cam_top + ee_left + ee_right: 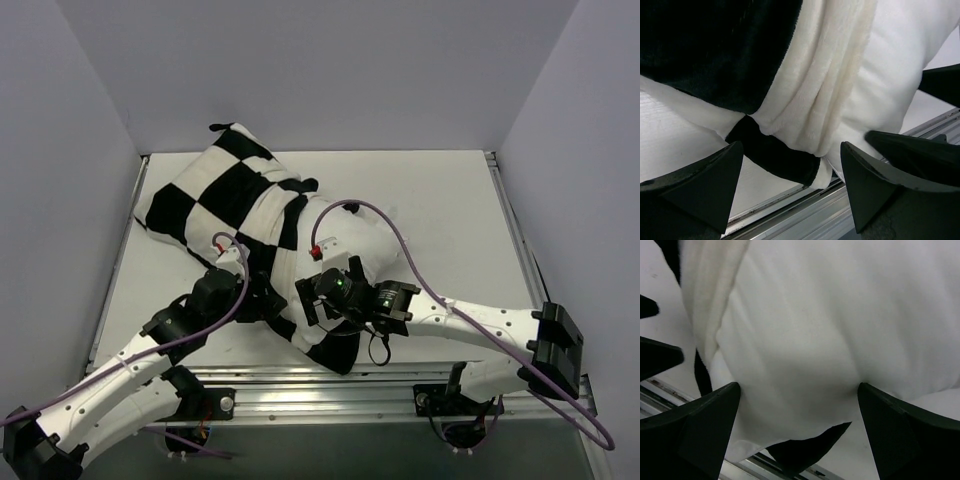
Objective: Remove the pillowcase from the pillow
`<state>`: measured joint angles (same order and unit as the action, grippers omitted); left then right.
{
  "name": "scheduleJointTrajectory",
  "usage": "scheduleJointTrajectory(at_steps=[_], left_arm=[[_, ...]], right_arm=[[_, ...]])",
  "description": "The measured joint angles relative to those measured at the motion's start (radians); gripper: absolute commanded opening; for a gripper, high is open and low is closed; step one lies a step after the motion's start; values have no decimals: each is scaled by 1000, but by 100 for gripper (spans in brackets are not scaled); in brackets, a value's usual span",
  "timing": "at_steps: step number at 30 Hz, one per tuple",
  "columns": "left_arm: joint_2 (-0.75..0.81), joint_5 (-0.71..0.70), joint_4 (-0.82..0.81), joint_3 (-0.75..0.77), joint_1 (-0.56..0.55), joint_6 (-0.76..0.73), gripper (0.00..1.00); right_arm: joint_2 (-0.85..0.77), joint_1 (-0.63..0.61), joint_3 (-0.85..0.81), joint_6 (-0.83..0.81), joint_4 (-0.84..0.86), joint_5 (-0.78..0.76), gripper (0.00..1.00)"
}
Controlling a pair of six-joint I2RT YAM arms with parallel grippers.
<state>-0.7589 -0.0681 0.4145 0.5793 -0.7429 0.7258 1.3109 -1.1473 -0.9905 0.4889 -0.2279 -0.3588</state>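
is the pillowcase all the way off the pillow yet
No, in the top view the pillowcase covers the far end of the pillow; only its near white part shows bare.

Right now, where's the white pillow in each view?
Top external: pillow at centre, sticking out of the checkered pillowcase on its right, just beyond the arms.
Left wrist: pillow upper right, beside bunched pillowcase folds.
Right wrist: pillow fills most of the frame.
Shared landmark: the metal rail along the table's near edge.
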Motion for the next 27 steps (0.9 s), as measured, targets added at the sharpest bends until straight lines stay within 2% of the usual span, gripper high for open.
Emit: scheduleJointTrajectory(at_steps=[2,4,5,6,7,8,9,16,19,22,23,24,27], left_arm=[[3,12,-5,-2,13,0,86],[6,26,-16,-11,18,0,86],[7,33,-18,-17,18,-1,86],[6,44,-24,-24,18,-1,86],[4,55,-31,-31,18,-1,86],[-3,68,-39,-37,18,-2,86],[-11,77,-50,-41,18,-3,86],[-124,116,-137,-50,18,-19,85],[-171,126,-182,-50,18,-30,81],[-208,124,-208,-50,18,-39,72],[-218,124,-212,-50,18,-41,65],[-226,121,-221,-50,18,-43,43],[-247,110,-250,-50,18,-52,3]], right_arm=[[31,-1,39,23,22,-4,97],[54,1,84,39,60,-13,77],[64,2,96,44,74,-16,63],[75,3,104,46,90,-19,34],[85,6,107,46,104,-20,24],[94,10,107,53,120,-21,8],[99,13,107,51,135,-21,1],[99,16,107,49,164,-20,0],[99,16,106,41,164,-19,0],[98,16,106,36,164,-17,0],[98,17,106,34,164,-15,0],[96,17,106,34,164,-14,0],[87,22,106,33,162,-10,0]])
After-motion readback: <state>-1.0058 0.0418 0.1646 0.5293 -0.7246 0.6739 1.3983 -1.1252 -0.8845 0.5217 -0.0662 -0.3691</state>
